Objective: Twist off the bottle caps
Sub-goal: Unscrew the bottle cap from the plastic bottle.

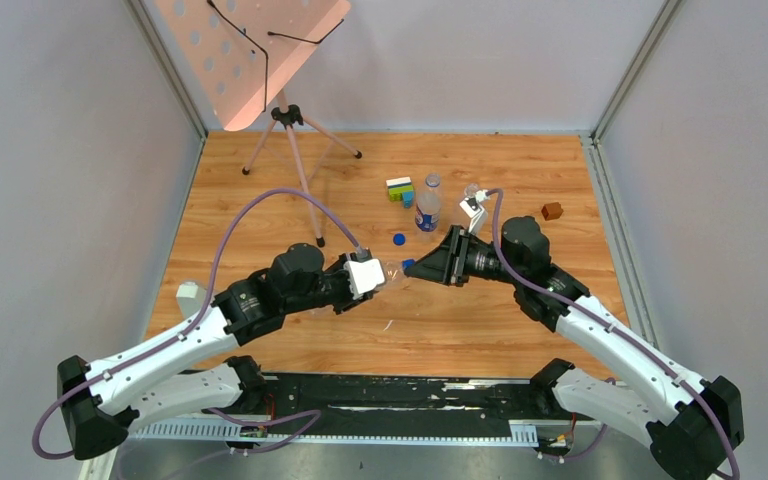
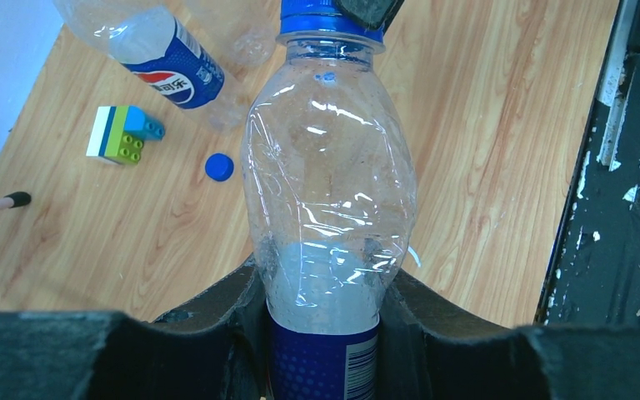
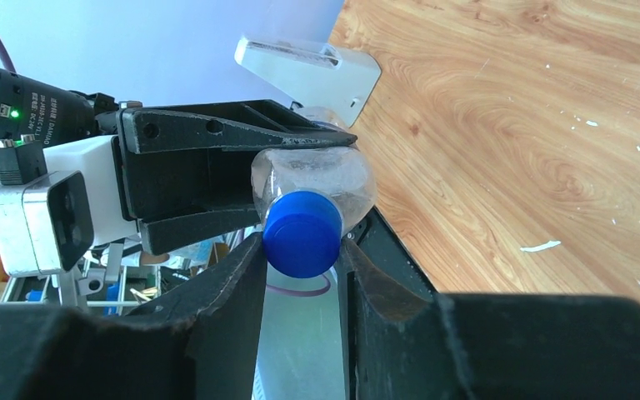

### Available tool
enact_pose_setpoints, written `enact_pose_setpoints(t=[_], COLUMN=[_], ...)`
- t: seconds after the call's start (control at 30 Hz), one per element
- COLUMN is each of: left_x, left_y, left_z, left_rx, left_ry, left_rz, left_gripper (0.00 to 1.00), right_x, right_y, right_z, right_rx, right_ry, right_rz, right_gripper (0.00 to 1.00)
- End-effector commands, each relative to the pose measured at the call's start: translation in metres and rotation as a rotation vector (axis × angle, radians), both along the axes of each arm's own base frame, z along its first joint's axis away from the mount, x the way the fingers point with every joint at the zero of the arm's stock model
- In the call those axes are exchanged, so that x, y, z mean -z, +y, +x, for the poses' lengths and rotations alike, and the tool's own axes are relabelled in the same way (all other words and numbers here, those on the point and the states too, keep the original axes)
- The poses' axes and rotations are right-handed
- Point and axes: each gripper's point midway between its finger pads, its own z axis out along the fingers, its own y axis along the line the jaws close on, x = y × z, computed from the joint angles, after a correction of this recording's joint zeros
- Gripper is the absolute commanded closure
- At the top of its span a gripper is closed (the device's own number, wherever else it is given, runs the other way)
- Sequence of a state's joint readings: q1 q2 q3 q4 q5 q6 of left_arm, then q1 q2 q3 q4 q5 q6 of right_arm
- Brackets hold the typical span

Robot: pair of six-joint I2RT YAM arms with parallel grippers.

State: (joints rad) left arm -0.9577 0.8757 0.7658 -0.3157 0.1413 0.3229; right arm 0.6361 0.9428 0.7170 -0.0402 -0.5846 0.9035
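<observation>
Left pincer (image 1: 384, 276), top view: clamped on the held bottle (image 1: 394, 270) over the middle of the table (image 1: 480, 320). Right pincer (image 1: 413, 266): closed on the blue cap (image 1: 408, 264) at that bottle's neck, tip to tip with the left one. Farther back: loose cap (image 1: 399, 239), standing bottle (image 1: 428, 205), toy block cluster (image 1: 400, 189), brown cube (image 1: 552, 211) well apart at right.

Left wrist view: dark fingers (image 2: 233, 312) pressed on both sides of the held bottle's lower body, just above its blue label. Clear crinkled body extending away to the blue cap at the top edge, right pincer touching it.

Right wrist view: blue cap squeezed between both fingers (image 3: 242, 275), touching each. Bottle shoulder just behind, body gripped farther down by the left pincer.
</observation>
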Motion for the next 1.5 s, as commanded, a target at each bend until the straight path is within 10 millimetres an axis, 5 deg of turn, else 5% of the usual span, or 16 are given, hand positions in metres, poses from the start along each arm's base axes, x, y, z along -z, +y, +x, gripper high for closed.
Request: enact_pose_setpoints(t=[0.0,0.17,0.47,0.63,0.83,1.17,1.47], left_x=[-0.009,-0.016,-0.031,-0.032,-0.033,-0.032,-0.028], left_y=[-0.008,-0.015,-0.025,-0.025,-0.022,-0.009,-0.004], left_z=[-0.006,-0.018,-0.063,-0.077,-0.073,-0.029,-0.011], left_rx=[0.047,0.119,0.349,0.426,0.399,0.153,0.067], left_ry=[0.004,0.018,0.111,0.138,0.126,0.01,-0.023], left_rz=[-0.023,-0.059,-0.114,-0.108,-0.098,-0.083,-0.047], left_gripper=[1.0,1.0,1.0,1.0,0.99,0.98,0.98], right_x=[-0.01,-0.014,-0.014,-0.011,-0.013,-0.022,-0.035], right_y=[-0.001,-0.002,-0.015,-0.021,-0.025,-0.024,-0.015], right_z=[0.009,0.001,-0.042,-0.039,-0.03,-0.037,-0.016], right_rx=[0.022,-0.08,-0.393,-0.379,-0.276,-0.136,-0.019], right_ry=[-0.12,-0.366,-1.09,-1.26,-1.104,-0.514,-0.263], right_rz=[0.012,-0.028,-0.039,-0.088,-0.106,0.006,0.055], right_gripper=[0.82,1.0,1.0,0.97,0.39,0.33,0.35])
